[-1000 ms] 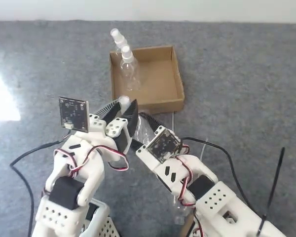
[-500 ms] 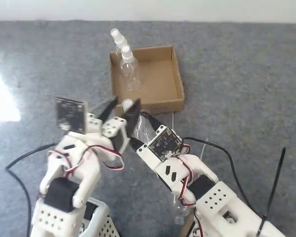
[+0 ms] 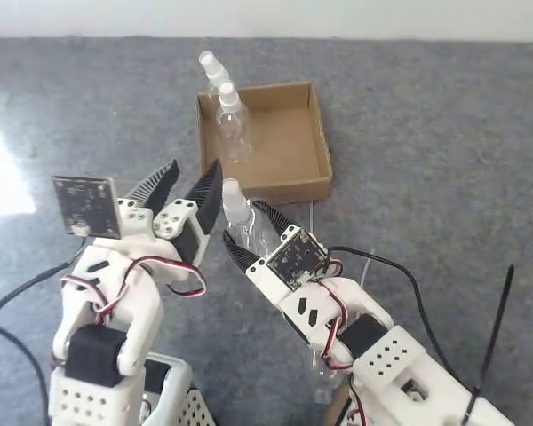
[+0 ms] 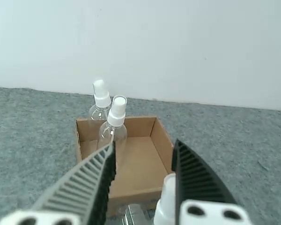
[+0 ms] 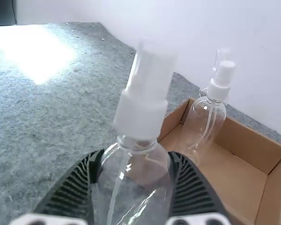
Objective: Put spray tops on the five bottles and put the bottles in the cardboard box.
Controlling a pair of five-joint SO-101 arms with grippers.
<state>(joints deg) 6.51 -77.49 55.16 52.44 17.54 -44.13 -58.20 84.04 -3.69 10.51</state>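
**A:** What did the held bottle (image 5: 131, 178) look like?

**B:** It was clear plastic with rounded shoulders, and a white spray top (image 5: 147, 89) sat on its neck. The right gripper (image 5: 133, 164) was clamped on its body, just in front of the cardboard box (image 3: 275, 188).

**A:** And the left gripper (image 4: 144, 146)?

**B:** It was spread wide and held nothing, just beside the held bottle's top.

**A:** Did the views differ?

**B:** The right wrist view showed both ribbed fingers pressed against the bottle's clear sides. The high view showed a second bottle (image 3: 234, 129) standing inside the box, by the wall on the left arm's side. It also showed a third bottle (image 3: 210, 67) inside the box, in the back corner on that side.

**A:** How many of each?

**B:** There were at least four bottles, three white tops, one box and two grippers.
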